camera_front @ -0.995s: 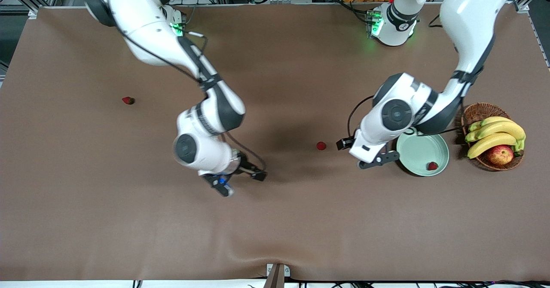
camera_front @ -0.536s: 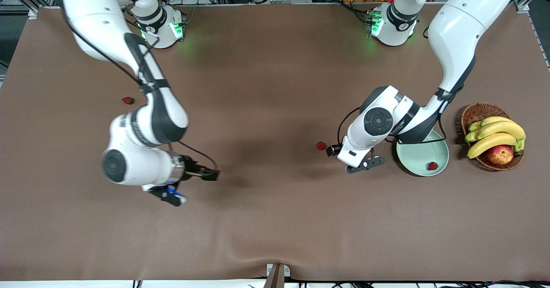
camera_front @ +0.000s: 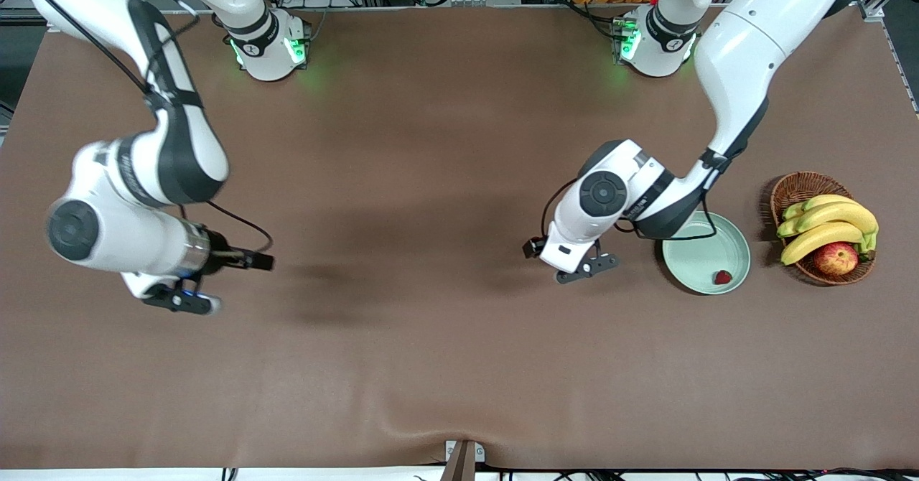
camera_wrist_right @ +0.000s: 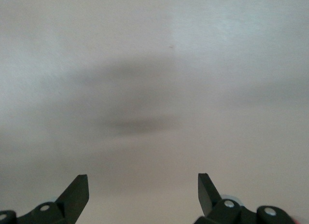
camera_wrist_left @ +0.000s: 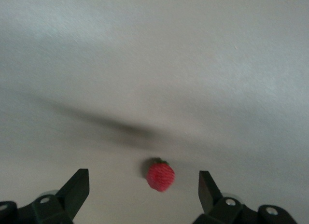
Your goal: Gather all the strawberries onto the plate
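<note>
Strawberries first, operator: you've got one (camera_front: 723, 277) lying in the plate (camera_front: 689, 258), down at about five o'clock on the mint-green dish, close to the rim. A second berry (camera_wrist_left: 161, 176) shows up in your left wrist view, sitting on the brown table (camera_front: 445, 143) between the two dark fingers (camera_wrist_left: 75, 190), untouched by either one. In the front view that berry is hidden under the left arm's wrist.

Your left gripper (camera_wrist_left: 144, 188) hangs over the table just beside the plate, toward the right arm's end of it, at roughly nine o'clock from the dish. Its fingers are spread wide and hold nothing; the berry sits in the gap with clear space on both sides.

Your right gripper (camera_front: 183, 300) is up over bare cloth at the right arm's end of the table, well apart from everything else. The right wrist view shows its fingers (camera_wrist_right: 77, 192) spread wide as well, with only blurred tabletop between them.

Containers now: the plate holds that single berry and nothing more. At three o'clock from the plate, just beside it, stands a woven basket (camera_front: 797, 187) with a bunch of bananas (camera_front: 829, 226) and a red-yellow apple (camera_front: 836, 258) inside, the apple nearer the front camera than the bananas.
</note>
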Robot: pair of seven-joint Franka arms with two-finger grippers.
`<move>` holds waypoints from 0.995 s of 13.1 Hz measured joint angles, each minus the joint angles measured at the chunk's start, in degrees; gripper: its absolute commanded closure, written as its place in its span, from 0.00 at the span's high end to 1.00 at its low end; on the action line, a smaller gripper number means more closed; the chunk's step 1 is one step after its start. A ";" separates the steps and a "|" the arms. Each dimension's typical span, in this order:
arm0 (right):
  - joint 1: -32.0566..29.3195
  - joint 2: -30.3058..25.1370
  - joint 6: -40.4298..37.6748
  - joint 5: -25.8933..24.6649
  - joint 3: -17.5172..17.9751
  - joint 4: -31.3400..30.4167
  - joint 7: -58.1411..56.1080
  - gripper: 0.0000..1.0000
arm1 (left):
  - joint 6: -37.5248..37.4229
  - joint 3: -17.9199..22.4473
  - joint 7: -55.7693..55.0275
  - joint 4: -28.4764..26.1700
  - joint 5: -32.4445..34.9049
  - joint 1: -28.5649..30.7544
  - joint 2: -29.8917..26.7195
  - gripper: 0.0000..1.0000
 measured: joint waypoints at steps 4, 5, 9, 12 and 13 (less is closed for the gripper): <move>-6.17 -11.75 1.73 -0.99 -0.03 -13.31 -8.48 1.00 | 0.00 2.40 -0.60 0.35 0.10 -2.78 0.87 1.00; -7.15 -14.82 3.47 -1.59 -0.04 -17.26 -9.54 1.00 | 0.00 3.15 -0.60 0.45 0.14 -3.44 1.04 1.00; -9.96 -24.88 14.11 -4.12 0.03 -35.42 -13.26 1.00 | 0.09 4.79 -0.60 0.63 0.45 -4.97 1.67 1.00; -16.39 -27.38 22.29 -4.45 0.05 -45.83 -21.29 1.00 | 1.55 5.56 -0.60 1.23 0.77 -5.55 2.57 1.00; -18.25 -27.42 24.05 -4.46 0.02 -47.99 -23.26 1.00 | 1.64 5.62 -0.60 1.55 0.82 -5.56 2.91 1.00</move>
